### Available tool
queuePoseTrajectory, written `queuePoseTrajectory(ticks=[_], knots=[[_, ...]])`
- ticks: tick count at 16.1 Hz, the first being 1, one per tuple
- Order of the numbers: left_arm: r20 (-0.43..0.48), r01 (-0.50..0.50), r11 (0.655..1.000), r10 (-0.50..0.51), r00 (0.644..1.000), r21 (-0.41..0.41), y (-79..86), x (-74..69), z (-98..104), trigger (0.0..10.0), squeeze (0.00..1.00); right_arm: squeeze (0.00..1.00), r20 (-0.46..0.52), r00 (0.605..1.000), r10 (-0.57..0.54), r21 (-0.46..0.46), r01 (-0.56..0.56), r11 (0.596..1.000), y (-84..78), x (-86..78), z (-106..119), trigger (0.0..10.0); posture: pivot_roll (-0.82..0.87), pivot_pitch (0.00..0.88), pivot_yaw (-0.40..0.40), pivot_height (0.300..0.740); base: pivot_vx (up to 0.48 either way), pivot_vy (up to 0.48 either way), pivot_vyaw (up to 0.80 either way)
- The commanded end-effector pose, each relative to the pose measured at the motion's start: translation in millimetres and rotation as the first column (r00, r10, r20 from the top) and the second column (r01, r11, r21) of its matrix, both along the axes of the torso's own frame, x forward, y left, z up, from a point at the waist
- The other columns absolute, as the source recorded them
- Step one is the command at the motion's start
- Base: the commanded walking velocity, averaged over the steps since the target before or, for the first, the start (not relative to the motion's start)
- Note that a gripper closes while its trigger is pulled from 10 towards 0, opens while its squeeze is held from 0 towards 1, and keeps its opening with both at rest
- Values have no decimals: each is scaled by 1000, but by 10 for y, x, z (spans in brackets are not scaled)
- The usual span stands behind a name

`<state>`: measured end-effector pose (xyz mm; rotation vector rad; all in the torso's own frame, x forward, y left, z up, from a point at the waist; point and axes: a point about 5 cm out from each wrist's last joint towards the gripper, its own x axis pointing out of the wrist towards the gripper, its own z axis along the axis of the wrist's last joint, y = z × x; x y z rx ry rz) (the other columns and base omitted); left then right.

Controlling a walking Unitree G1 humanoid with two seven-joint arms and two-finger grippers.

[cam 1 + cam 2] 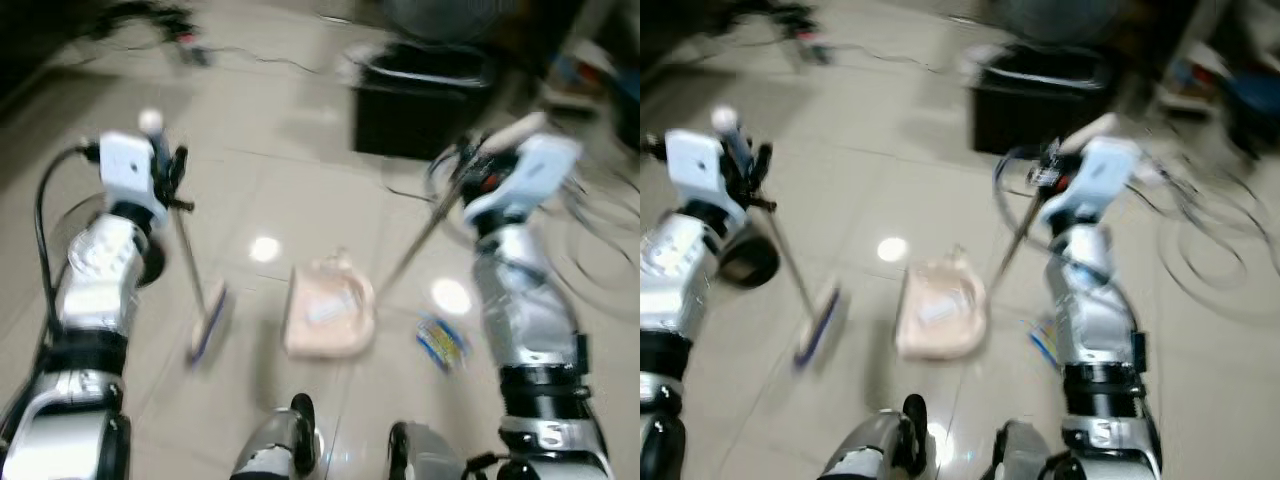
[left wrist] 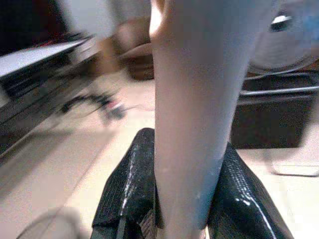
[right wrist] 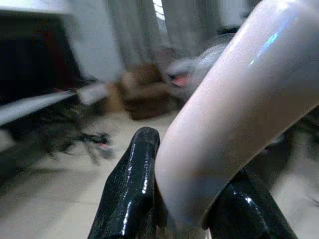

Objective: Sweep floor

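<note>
Head views, blurred: the left gripper (image 1: 172, 172) grasps the broom (image 1: 205, 325) by its handle top, the brush head held just above the tiled floor (image 1: 300, 180) below the fingers. The right gripper (image 1: 470, 165) holds the long handle of the pink dustpan (image 1: 328, 312), which is held off the floor between both arms, a blue wrapper (image 1: 440, 342) just beside it.

Left wrist view: both black fingers (image 2: 127, 189) clamp the pale broom handle (image 2: 199, 99).

Right wrist view: fingers (image 3: 129, 194) grip the dustpan handle (image 3: 234, 124)
</note>
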<state>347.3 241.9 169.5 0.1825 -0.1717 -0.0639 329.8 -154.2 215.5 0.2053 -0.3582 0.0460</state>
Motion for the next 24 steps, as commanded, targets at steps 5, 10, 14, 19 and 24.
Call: queuePoseTrajectory(ticks=[5,10,14,19,24], knots=[[-1,-69,997,69,998,-30,-136,-267,-217,10000,0,0,4,1000,25,35,-25,999,41,-69,186,10000,-15,17,74,740,0,0,800],[27,-64,997,65,998,-41,-428,-309,-226,10000,0,0,0,1000,-24,26,24,999,-55,-74,257,10000,-19,7,85,740,60,0,800],[20,-56,997,57,998,-57,-525,-313,-219,10000,0,0,36,997,-61,8,61,998,-118,-52,377,10000,-22,11,89,740,349,0,600],[0,-68,996,68,998,-63,-550,-315,-240,10000,0,0,61,992,-107,28,106,994,-180,-28,491,10000,-19,18,82,740,381,0,0],[-14,-77,994,76,997,-80,-566,-319,-262,10000,0,0,72,989,-132,63,128,990,-227,-1,547,10000,-20,22,81,740,382,0,0]])
